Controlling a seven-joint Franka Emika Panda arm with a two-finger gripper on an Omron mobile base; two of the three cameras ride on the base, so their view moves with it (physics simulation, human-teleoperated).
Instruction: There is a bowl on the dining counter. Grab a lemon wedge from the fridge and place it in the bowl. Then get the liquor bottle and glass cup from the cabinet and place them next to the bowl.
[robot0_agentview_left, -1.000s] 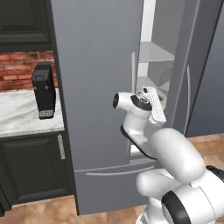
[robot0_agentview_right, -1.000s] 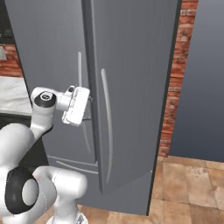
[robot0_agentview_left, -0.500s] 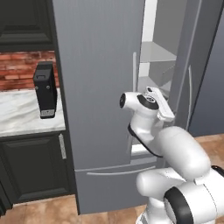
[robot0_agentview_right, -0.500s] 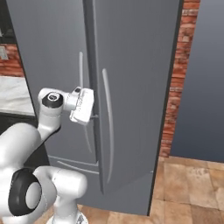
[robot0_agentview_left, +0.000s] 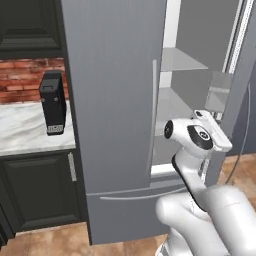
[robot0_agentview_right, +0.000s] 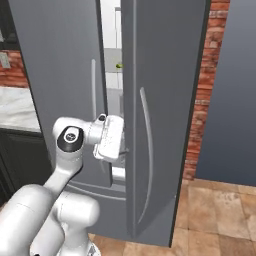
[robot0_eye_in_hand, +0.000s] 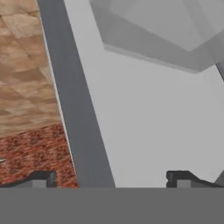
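Fridge (robot0_agentview_left: 112, 100): tall grey steel unit, matte finish, with long thin curved handles (robot0_agentview_right: 147, 150) on its doors. The doors stand partly apart, and the gap shows a white-grey interior with pale shelves (robot0_agentview_left: 182, 60) at several heights. Set against a red brick wall (robot0_agentview_right: 205, 85), with tan tiled floor (robot0_agentview_right: 220, 210) in front.

Lemon wedge (robot0_agentview_right: 119, 65): one small yellow-green item, seen from the right base view through the door gap, resting on an upper shelf inside the fridge. Too small to make out its shape.

End effector (robot0_eye_in_hand: 111, 178): at the door gap, about mid-height of the fridge, just beside the edge of the right-hand door. Fingers (robot0_eye_in_hand: 41, 178) spread wide, nothing between them. The hand view looks along a grey door edge onto the white interior and a translucent shelf.

Surface (robot0_agentview_left: 25, 127): white marble with grey veins, to the left of the fridge, over black low cabinets (robot0_agentview_left: 40, 195). It carries a black upright appliance (robot0_agentview_left: 52, 102) standing near the fridge side.
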